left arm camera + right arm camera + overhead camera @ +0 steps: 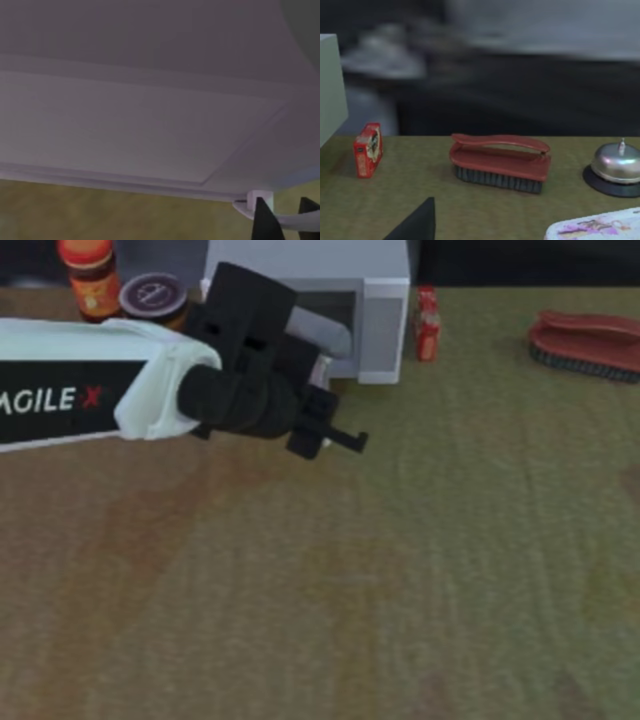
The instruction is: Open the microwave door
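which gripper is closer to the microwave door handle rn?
Left. The left gripper is right at the microwave door, its fingertips straddling the pale handle. The right gripper is away on the table's right side, facing the red brush.

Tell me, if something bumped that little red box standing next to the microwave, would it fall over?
Probably. The little red box stands upright on a narrow edge, so a side nudge would likely tip it. It looks small beside the microwave, so it is probably light and might slide on the table instead.

Left arm [90, 390]: white shell w/ black band, "AGILE X" lettering, red X; black wrist, black gripper [335, 437].
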Robot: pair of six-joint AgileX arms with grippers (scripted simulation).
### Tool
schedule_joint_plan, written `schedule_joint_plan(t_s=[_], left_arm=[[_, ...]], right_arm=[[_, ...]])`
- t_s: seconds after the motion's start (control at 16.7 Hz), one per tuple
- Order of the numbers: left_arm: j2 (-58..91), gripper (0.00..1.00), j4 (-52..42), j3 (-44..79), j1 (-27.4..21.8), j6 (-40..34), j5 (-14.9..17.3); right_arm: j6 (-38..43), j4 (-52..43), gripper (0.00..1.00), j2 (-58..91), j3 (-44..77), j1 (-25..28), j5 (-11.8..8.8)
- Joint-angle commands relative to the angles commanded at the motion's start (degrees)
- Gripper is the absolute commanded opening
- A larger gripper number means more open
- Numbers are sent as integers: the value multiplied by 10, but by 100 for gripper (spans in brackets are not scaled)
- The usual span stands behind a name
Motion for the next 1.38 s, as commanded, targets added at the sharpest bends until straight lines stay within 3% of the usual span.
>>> schedule_joint_plan(t_s=[1.02, 1.38], left_arm=[[0, 0, 0, 0, 0, 0, 0], [-8, 0, 1, -10, 6, 19, 20]], right_arm=[[0, 0, 100, 0, 0, 0, 0], [0, 0, 100, 0, 0, 0, 0]])
